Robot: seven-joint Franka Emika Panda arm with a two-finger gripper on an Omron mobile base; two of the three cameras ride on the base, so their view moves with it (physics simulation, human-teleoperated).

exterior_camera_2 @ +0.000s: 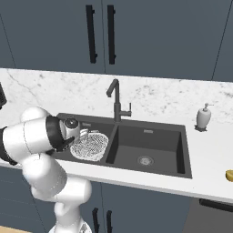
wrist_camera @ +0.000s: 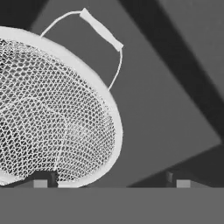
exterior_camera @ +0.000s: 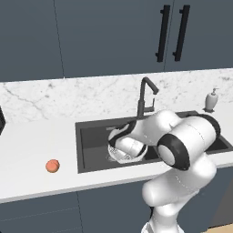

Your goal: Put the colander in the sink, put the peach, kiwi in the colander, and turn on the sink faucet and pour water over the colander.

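The two-finger pincer [wrist_camera: 108, 183] hangs low over the left basin with its small dark fingertips [wrist_camera: 41, 180] spread wide and nothing pinched between them; one tip stands against the rim of the round white-silver mesh colander [wrist_camera: 52, 113], the other over bare basin floor. The colander rests on the floor of the left basin of the dark charcoal double-basin sink [exterior_camera_2: 179, 136], its wire loop handle [wrist_camera: 101, 29] pointing away from the hand. So the first step looks done: the colander is in the sink and let go.

Behind the divider between the two basins rises the tall dark gooseneck faucet [exterior_camera_2: 116, 98], with no stream coming from its spout. The small orange-pink round peach [exterior_camera: 53, 166] lies on the white counter [exterior_camera: 32, 150], well to the left of the sink and near the front edge. A yellowish-brown rounded thing [exterior_camera_2: 230, 174] sits at the far right of the counter; it may be the kiwi, though too little shows to tell. Both fruits remain to be fetched, then the water.
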